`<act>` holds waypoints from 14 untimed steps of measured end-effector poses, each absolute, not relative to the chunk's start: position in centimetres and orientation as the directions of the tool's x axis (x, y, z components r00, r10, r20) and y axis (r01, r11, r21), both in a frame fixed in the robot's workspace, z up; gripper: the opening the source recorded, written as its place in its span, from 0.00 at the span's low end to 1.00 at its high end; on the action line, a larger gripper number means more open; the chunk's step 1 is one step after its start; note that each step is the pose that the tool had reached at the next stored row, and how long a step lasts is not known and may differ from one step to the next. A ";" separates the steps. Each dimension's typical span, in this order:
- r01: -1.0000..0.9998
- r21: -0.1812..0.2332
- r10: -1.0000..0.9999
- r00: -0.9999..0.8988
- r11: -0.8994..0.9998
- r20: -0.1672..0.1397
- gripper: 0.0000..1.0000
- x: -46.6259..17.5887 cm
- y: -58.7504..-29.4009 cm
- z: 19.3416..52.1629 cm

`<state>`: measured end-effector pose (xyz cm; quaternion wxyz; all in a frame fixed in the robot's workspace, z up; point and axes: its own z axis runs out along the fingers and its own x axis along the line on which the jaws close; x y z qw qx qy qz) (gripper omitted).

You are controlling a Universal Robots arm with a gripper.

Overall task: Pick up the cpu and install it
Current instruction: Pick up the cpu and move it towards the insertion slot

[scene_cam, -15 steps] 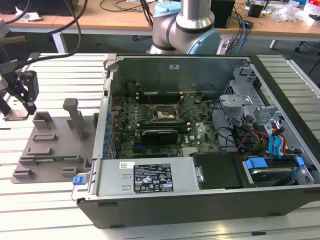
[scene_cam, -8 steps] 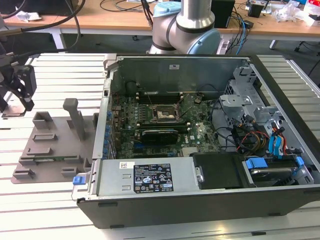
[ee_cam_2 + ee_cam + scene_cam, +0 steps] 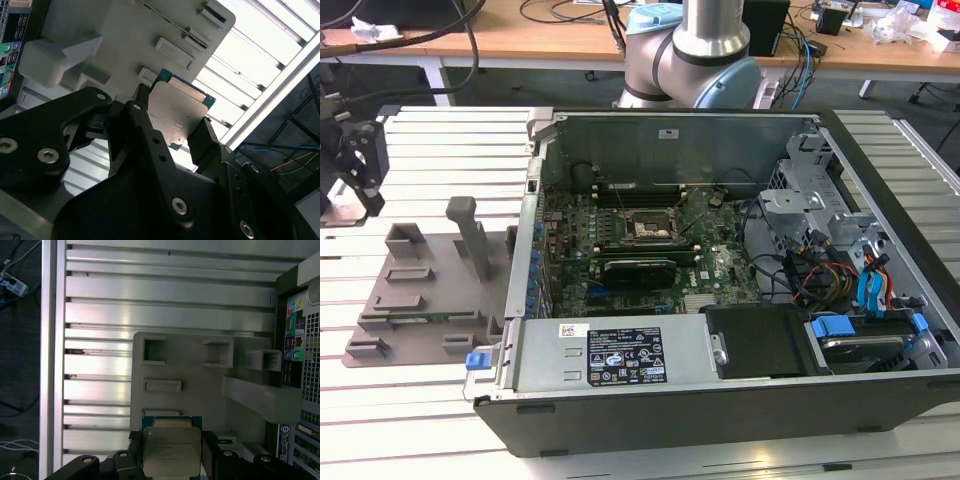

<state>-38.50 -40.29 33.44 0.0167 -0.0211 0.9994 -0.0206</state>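
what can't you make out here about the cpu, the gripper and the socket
- cpu underside: turned away from both wrist views, so its contacts are hidden.
- one cpu edge, first wrist view: covered by the gripper body.
- socket, exterior view: too small to tell whether it is open or empty.
- gripper, exterior view: partly cut off by the exterior view's left edge.

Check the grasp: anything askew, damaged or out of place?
Nothing stands out. The cpu sits square in the gripper, flanked on both sides, over the grey fixture tray. Its lid shows no plain damage.
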 end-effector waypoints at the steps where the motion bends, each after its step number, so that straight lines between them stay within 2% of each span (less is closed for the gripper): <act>1: -0.041 -0.042 -0.043 -0.999 0.998 -0.032 0.55 -38.5 -40.3 33.6; 14: -0.041 -0.042 -0.043 -0.999 0.998 -0.032 0.55 -38.5 -40.3 35.0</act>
